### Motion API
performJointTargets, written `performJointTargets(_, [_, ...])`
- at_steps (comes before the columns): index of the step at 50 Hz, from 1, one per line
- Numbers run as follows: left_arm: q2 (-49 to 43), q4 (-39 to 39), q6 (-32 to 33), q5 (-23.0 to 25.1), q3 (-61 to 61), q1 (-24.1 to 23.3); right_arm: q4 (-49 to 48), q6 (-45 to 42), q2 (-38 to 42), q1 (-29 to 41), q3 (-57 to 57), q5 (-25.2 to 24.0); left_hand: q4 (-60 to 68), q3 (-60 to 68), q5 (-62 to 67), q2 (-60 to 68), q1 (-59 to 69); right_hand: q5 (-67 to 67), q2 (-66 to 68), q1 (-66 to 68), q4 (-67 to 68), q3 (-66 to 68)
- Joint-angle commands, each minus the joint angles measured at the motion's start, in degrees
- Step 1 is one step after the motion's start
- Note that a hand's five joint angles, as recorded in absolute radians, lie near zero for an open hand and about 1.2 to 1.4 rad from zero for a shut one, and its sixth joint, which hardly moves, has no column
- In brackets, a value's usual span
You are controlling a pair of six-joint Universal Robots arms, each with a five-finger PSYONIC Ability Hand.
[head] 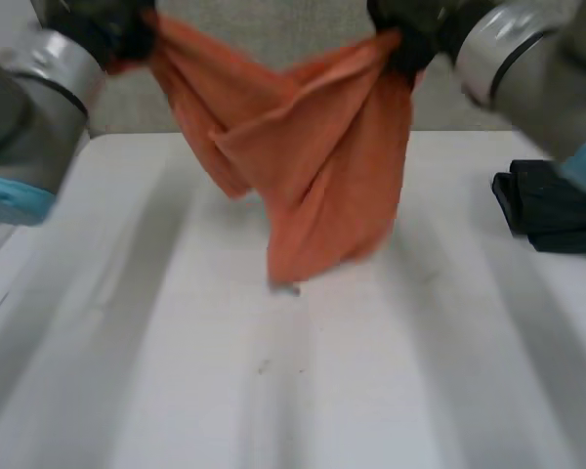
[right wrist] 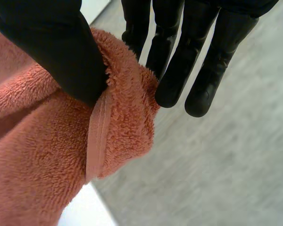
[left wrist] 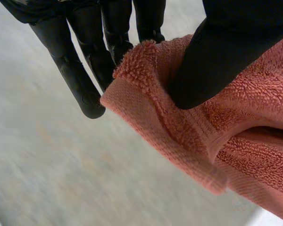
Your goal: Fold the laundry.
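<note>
Fingers (left wrist: 82, 80) of the left hand (left wrist: 226, 47) are straight and close together, and a hemmed corner of the orange terry towel (left wrist: 217, 136) is pinched between them and the thumb. The same grip is seen at the right hand (right wrist: 47, 47): its fingers (right wrist: 179, 61) are straight, side by side, and the thumb is pressed onto a neighbouring corner against them.

The towel is hung well above the white table (head: 176, 391), slung between the two raised hands, twisted and draped at its middle, with its lowest point apart from the table top. A dark folded garment (head: 552, 210) is lying at the table's right edge.

The looped pile suggests a soft, limp cloth, fairly light, with no stiffness of its own; sagging and twisting are to be expected wherever it is unsupported. Its rough surface is judged unlikely to slip from a pinch. The woven hem band at the corners is the firmest part and is the best place to be gripped. The twist would probably need to be shaken out or laid flat on the table before a clean fold can be made.
</note>
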Motion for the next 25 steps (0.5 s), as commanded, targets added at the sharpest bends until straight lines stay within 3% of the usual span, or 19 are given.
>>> performJointTargets(1, [10.97, -3.60, -1.90, -0.33, -4.33, 0.53, 7.25, -9.83, -11.63, -0.26, 8.65, -3.30, 11.35, 11.98, 14.28, 11.59, 14.91, 14.37, 13.98, 24.76, 12.02, 12.25])
performJointTargets(9, [12.92, -13.00, -2.17, 0.02, -11.45, -0.43, 10.70, -24.86, -15.69, -0.26, 20.96, -3.83, 11.35, 11.98, 14.28, 11.59, 14.91, 14.37, 13.98, 24.76, 12.02, 12.25])
performJointTargets(16, [10.55, -16.70, -1.73, 0.11, -16.81, -0.53, 13.85, -35.76, -15.25, -0.52, 30.10, -3.56, 11.35, 11.98, 14.28, 11.59, 14.91, 14.37, 13.98, 24.76, 12.02, 12.25])
performJointTargets(19, [9.58, -17.75, -1.64, 0.28, -20.15, -0.79, 20.26, -46.56, -15.25, -1.92, 37.48, -3.83, 11.35, 11.98, 14.28, 11.59, 14.91, 14.37, 13.98, 24.76, 12.02, 12.25])
performJointTargets(21, [9.58, -17.76, -1.64, 0.46, -23.04, -1.57, 23.95, -53.23, -15.60, -2.97, 42.04, -4.88, 11.35, 11.98, 14.28, 11.59, 14.91, 0.56, 0.17, 10.96, -1.79, -1.55])
performJointTargets(25, [9.14, -17.76, -1.46, 0.55, -27.71, -3.51, 25.29, -55.03, -15.16, -4.65, 44.44, -9.27, 11.35, 11.98, 14.28, 11.59, 14.91, 0.81, 0.42, 11.20, -1.54, -1.31])
